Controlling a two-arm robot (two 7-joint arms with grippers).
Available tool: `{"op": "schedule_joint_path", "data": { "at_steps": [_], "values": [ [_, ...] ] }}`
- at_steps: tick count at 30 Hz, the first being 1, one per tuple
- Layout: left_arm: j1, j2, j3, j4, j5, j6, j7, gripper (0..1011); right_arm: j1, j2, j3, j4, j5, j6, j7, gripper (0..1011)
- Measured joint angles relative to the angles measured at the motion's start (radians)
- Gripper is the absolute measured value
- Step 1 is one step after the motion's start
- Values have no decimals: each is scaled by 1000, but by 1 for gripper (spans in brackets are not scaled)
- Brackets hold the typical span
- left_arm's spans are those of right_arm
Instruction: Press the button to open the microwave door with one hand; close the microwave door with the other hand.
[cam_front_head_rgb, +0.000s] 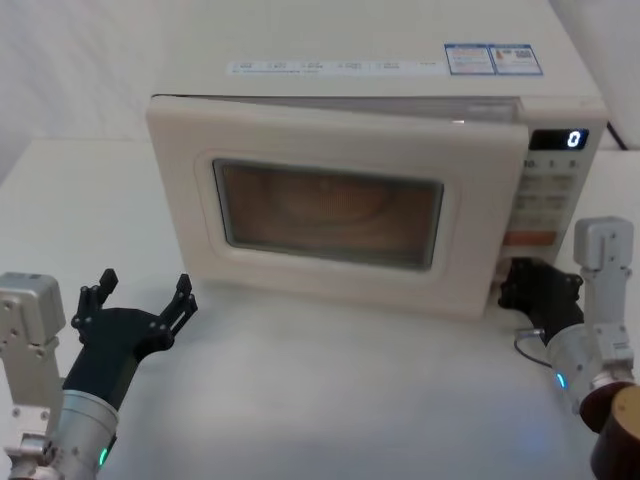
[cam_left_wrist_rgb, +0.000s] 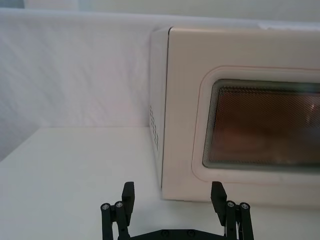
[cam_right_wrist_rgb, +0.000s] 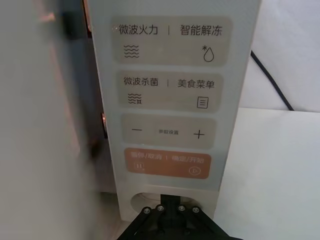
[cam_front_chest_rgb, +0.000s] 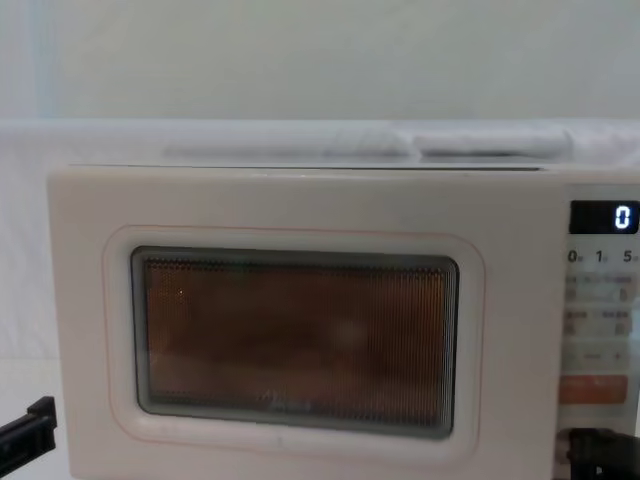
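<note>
One microwave (cam_front_head_rgb: 380, 120) takes up most of the white worktop (cam_front_head_rgb: 330, 400), cream, boxy, set square to the robot with its control panel (cam_right_wrist_rgb: 170, 100) on the right side and a black display (cam_front_head_rgb: 560, 139) reading "0". Bare worktop runs wide in front of it and off to its left; a wall stands close behind.

Microwave door (cam_front_head_rgb: 330, 215) — cream panel with a dark rounded window — is ajar. Its right edge stands forward of the panel, and in the right wrist view a dark gap shows between door edge and panel. Hinged side, on the left, sits flush with the body in the left wrist view.

Left hand (cam_front_head_rgb: 140, 300) hovers low over the worktop, in front of and left of the door's lower left corner, near it but not touching. Its fingers (cam_left_wrist_rgb: 128, 192) are spread wide with nothing between them, tips aimed at the microwave's front left corner.

Right hand (cam_front_head_rgb: 530, 290) sits at the lower right front corner of the microwave, right up against the base of the panel. The button (cam_right_wrist_rgb: 145, 202), a pale pill shape under the orange key row (cam_right_wrist_rgb: 167, 164), is partly covered by the hand's black linkage; whether the fingers are spread or closed — cannot tell. A black cable (cam_right_wrist_rgb: 272, 80) runs down against the wall beyond the microwave's right side.
</note>
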Motion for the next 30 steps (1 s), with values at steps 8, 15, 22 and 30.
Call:
{"op": "schedule_joint_path", "data": {
  "at_steps": [8, 15, 22, 30],
  "values": [
    [0, 0, 0, 0, 0, 0, 0, 1001, 6, -1, 2, 8, 5, -1, 2, 0],
    [0, 0, 0, 0, 0, 0, 0, 1001, -12, 10, 1, -10, 10, 1, 14, 0],
    [0, 0, 0, 0, 0, 0, 0, 1001, -66, 29, 1, -59, 14, 14, 25, 0],
    [0, 0, 0, 0, 0, 0, 0, 1001, -124, 45, 6, -128, 23, 19, 31, 0]
  ]
}}
